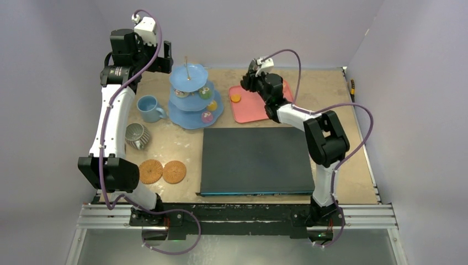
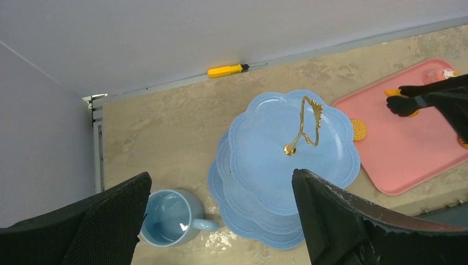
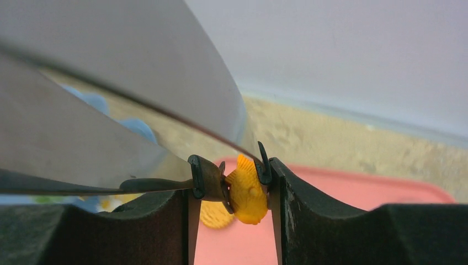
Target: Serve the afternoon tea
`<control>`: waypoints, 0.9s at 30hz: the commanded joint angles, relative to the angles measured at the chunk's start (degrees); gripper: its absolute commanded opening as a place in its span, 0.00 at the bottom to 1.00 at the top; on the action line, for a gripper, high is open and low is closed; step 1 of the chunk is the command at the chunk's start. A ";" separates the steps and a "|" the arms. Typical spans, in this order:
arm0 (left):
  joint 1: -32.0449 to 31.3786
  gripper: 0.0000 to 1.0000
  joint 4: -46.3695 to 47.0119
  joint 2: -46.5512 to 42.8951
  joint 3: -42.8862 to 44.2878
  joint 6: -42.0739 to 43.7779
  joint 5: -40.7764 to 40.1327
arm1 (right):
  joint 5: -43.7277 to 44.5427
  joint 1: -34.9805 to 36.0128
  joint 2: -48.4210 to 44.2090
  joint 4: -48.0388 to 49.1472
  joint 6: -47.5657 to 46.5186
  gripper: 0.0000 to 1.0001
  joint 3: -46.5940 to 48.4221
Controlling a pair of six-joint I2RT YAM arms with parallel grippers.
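1. While my right gripper [image 3: 232, 187] clamps the tongs [image 3: 212, 176], their black tips pinch an orange cake [image 3: 249, 196] over the pink tray [image 3: 359, 199]. It is clear of the tray.
2. My left gripper [image 2: 221, 179] hangs wide open and empty above the stand [image 2: 265, 132], with the mug [image 2: 168, 218] just beside it.
3. Partly done, I judge: several cakes [image 1: 206, 92] already sit on the stand's two lower tiers, while the top tier is bare.
4. Left to do: carry this cake across to the stand, then fetch the flat orange cake [image 2: 359, 130] lying near the tray's edge.
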 commanded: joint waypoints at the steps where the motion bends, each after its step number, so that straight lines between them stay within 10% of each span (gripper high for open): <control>1: 0.29 0.99 1.60 -1.59 0.30 -0.42 0.58 | -1.29 2.90 -7.46 1.83 1.02 0.39 6.00; 27: 1.68 0.99 2.24 -3.35 -1.39 -0.19 0.66 | -5.31 14.86 4.90 -11.22 2.97 0.39 34.91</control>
